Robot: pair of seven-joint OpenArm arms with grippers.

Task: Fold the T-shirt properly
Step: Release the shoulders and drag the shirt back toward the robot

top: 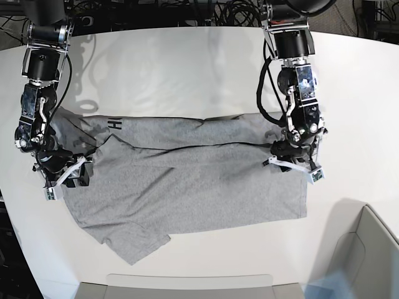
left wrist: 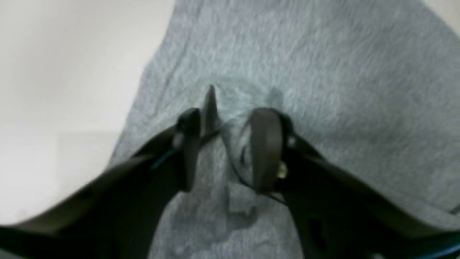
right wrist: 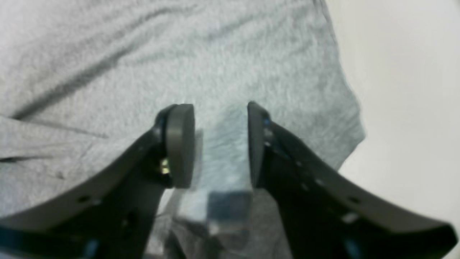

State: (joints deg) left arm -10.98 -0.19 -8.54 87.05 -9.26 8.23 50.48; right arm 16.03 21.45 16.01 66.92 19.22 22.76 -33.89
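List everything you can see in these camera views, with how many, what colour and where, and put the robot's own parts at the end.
T-shirt: one, heather grey, spread across the table's middle, upper edge folded over, black lettering showing near its upper-left corner.
Table: one, white, under everything.
Bin: one, pale grey, lower-right corner of the base view.
Cables: several, black, along the far edge.
Left gripper: one, black, jaws apart over the shirt's right edge in the base view.
Right gripper: one, black, jaws apart over the shirt's left edge.
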